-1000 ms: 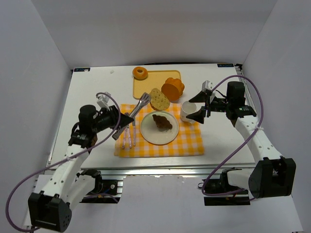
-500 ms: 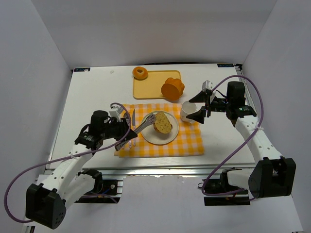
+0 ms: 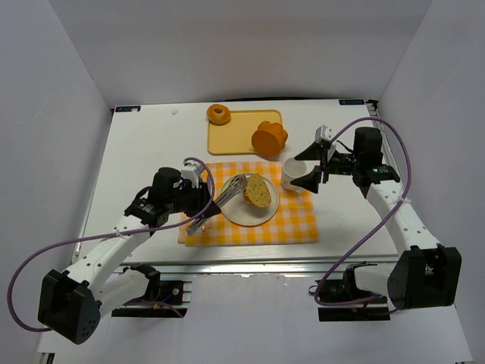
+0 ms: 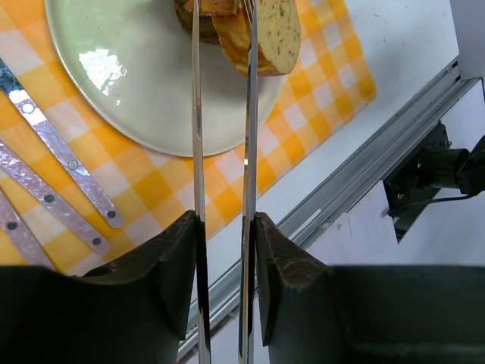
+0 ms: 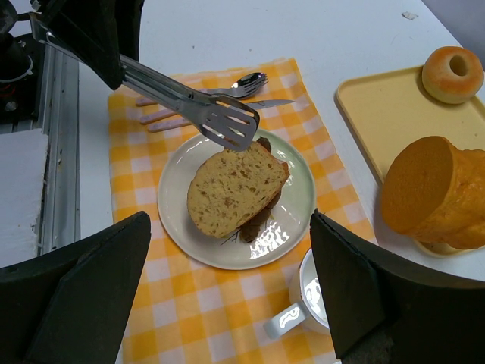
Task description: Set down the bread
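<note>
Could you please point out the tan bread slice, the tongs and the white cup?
tan bread slice (image 5: 227, 193), right wrist view, cut face.
tongs (image 5: 229, 123), right wrist view, slotted tip.
white cup (image 3: 292, 175), top external view, its body.

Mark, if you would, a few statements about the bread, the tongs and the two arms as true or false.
1. The tan slice lies on the plate. True.
2. The donut sits on the plate. False: the donut is at the tray's corner.
3. The left fingers grip tongs. True.
4. The right fingers hold the cup. False: they stand open and empty beside the cup.
</note>
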